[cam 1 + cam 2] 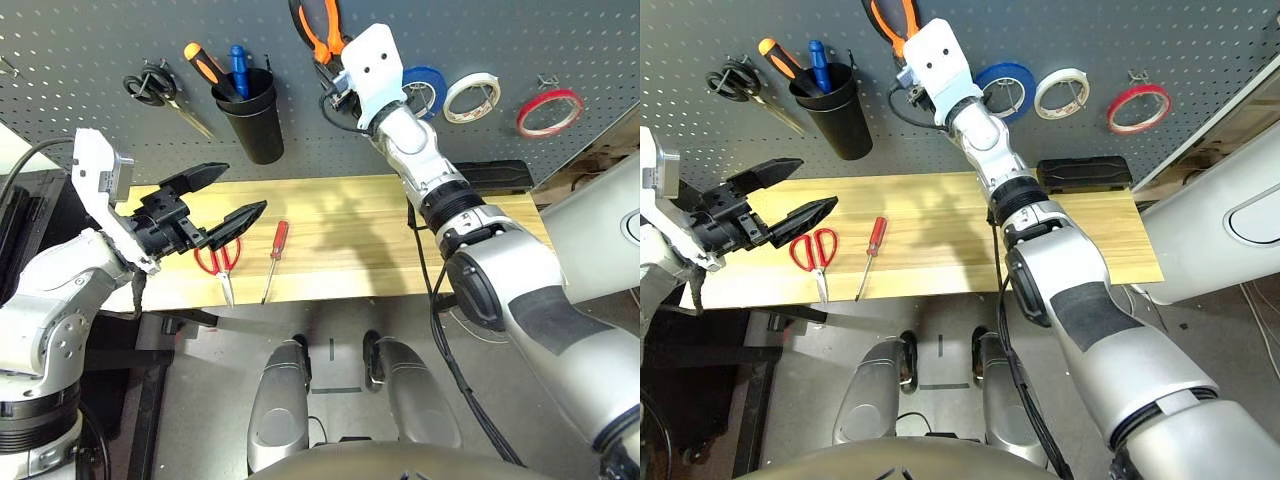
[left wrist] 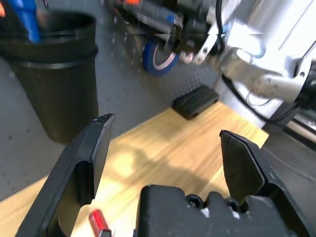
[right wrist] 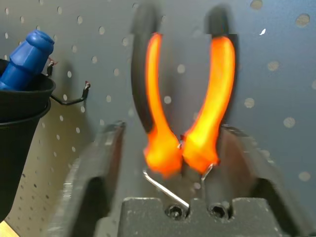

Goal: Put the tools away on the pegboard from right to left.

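The orange-and-black pliers (image 3: 185,98) hang on the pegboard (image 1: 90,40), and my right gripper (image 3: 177,128) stands open around their handles, one finger (image 3: 94,173) on each side. A thin red tape ring (image 1: 549,112) hangs at the pegboard's far right. On the wooden table (image 1: 340,235) lie the red-handled scissors (image 1: 218,258) and, just to their right, the red-handled screwdriver (image 1: 278,245). My left gripper (image 1: 243,190) hovers open and empty well above the scissors.
A black cup (image 1: 250,115) holding two screwdrivers hangs left of the pliers, with black-handled scissors (image 1: 150,88) further left. Blue tape (image 1: 430,88) and white tape (image 1: 472,97) hang between the pliers and the red ring. A black case (image 1: 1085,172) lies at the table's back right.
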